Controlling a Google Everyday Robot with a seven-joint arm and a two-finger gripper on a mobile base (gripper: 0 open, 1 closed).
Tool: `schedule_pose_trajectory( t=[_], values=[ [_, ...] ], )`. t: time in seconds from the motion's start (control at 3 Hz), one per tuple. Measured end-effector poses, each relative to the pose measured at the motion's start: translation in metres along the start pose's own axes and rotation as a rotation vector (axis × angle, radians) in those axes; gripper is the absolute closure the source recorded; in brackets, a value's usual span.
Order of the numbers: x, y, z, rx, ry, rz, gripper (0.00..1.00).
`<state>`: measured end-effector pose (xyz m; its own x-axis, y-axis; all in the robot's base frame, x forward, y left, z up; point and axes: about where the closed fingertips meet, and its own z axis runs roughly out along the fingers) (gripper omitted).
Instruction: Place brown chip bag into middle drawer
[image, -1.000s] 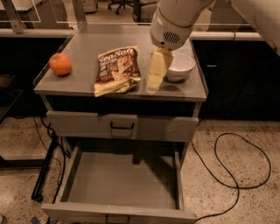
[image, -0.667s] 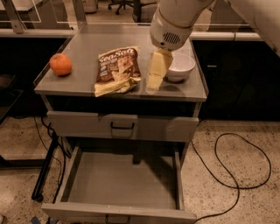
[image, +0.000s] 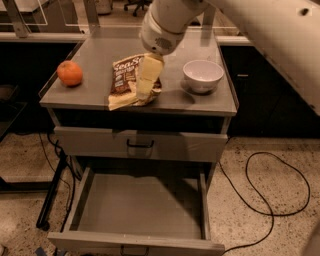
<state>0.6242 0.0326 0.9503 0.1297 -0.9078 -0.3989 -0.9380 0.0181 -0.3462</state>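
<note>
The brown chip bag (image: 122, 76) lies flat on the grey cabinet top (image: 100, 50), left of centre, with its white lettering showing. My gripper (image: 145, 85) hangs from the white arm directly over the bag's right half, covers that part of it, and is still well above it. The middle drawer (image: 140, 207) is pulled out below the cabinet, with its flat grey floor bare.
An orange fruit (image: 69, 73) sits at the top's left edge and a white bowl (image: 203, 75) at the right. A closed drawer front with a black loop handle (image: 140, 144) is above the open drawer. A black cable (image: 272, 192) loops on the floor at right.
My gripper has moved left from the space between bag and bowl to over the bag's right half. The bag, bowl and fruit have stayed put.
</note>
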Motion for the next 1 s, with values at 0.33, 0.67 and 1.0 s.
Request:
schedule_pose_trajectory(
  t=[0.33,0.67,1.0],
  values=[
    [-0.029,-0.018,0.029,-0.01,-0.053,-0.061,0.0],
    [-0.029,-0.018,0.029,-0.01,-0.053,-0.061,0.0],
    [-0.026,-0.021,0.05,-0.038,-0.061,-0.051,0.0]
  ],
)
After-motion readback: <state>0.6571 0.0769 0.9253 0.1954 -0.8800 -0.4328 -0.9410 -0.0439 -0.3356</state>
